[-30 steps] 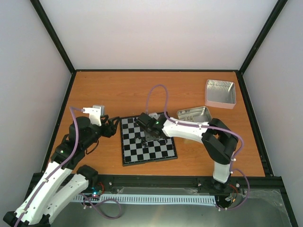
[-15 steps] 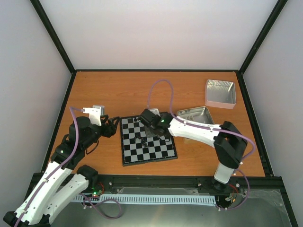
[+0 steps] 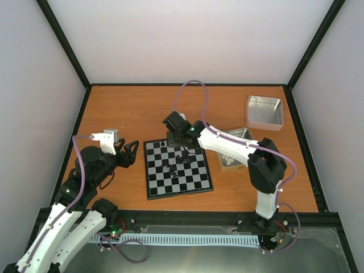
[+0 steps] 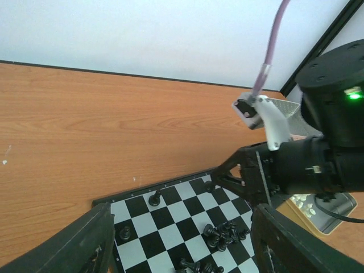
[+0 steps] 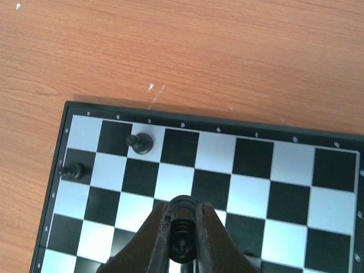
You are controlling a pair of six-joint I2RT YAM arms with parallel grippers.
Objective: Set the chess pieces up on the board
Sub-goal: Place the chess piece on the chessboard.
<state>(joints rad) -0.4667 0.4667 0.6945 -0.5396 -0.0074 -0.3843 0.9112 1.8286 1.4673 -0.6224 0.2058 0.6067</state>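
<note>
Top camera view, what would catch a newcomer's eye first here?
The right gripper, jaws shut on a black chess piece, hangs over the far rows of the board. A jumble of black pieces lies mid-board, and the left gripper hovers open beside the board's left edge.

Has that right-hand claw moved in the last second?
Yes. The right gripper went from the middle of the board toward its far edge, holding a chess piece.

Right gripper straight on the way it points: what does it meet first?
Probably the board, a bare square just ahead of the right gripper and its piece; the standing pieces lie off-line. Depth unclear.
</note>
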